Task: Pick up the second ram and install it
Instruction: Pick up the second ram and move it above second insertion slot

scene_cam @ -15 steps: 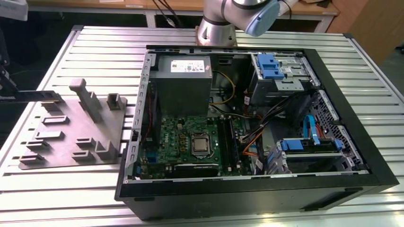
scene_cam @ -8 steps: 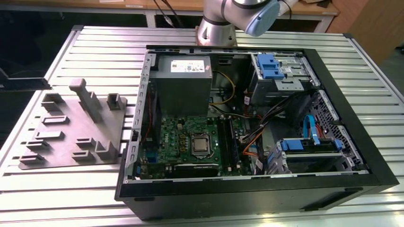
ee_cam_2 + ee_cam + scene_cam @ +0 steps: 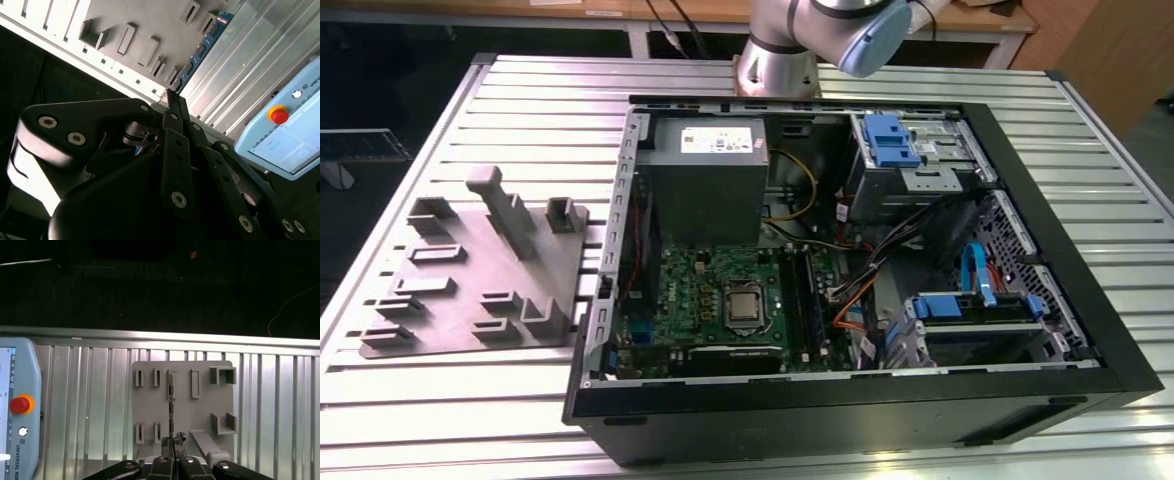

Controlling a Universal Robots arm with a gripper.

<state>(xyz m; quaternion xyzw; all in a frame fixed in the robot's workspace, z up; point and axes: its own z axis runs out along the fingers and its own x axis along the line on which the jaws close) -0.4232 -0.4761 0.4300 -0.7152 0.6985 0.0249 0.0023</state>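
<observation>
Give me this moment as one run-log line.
gripper: shut on second ram | position: over grey fixture plate | install: not yet done

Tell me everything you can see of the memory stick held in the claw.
The second ram is a long, thin, flat stick held in the shut claw, in the air above the table. In the first wrist view it is edge-on, a thin dark line; in the second wrist view its face looks blue with dark chips in a row. The claw sits in line with its near end; it grips the stick.
</observation>
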